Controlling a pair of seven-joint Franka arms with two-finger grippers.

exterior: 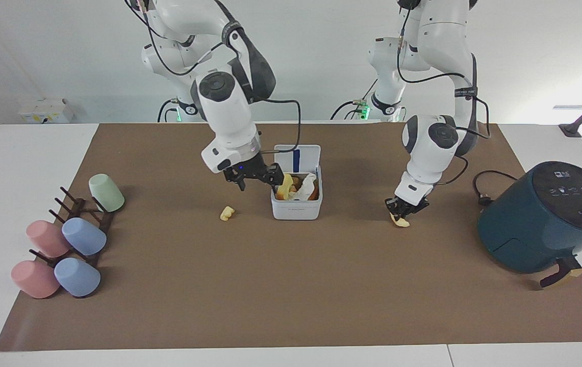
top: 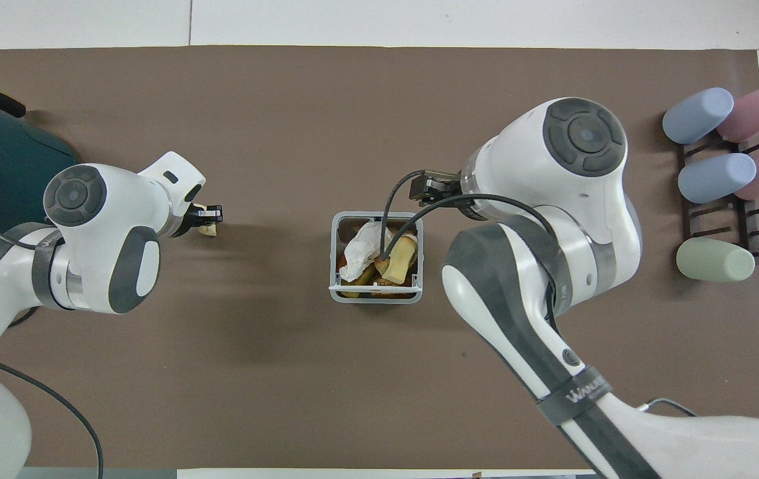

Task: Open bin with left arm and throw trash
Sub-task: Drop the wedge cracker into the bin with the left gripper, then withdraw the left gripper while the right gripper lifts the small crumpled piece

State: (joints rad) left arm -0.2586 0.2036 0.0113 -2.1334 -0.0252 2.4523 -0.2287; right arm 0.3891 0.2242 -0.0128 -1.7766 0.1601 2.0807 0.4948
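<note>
Pinching the peel slice [exterior: 401,220] on the desk [exterior: 291,285] with the left claw [exterior: 403,208]; hovering the right claw [exterior: 253,178], fingers apart, beside the open bin [exterior: 296,209].

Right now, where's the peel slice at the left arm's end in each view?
Facing view: peel slice on the mat under the left gripper, between bin and air fryer.
Overhead view: peel slice at the left gripper.
Shared landmark: the bin.
</note>
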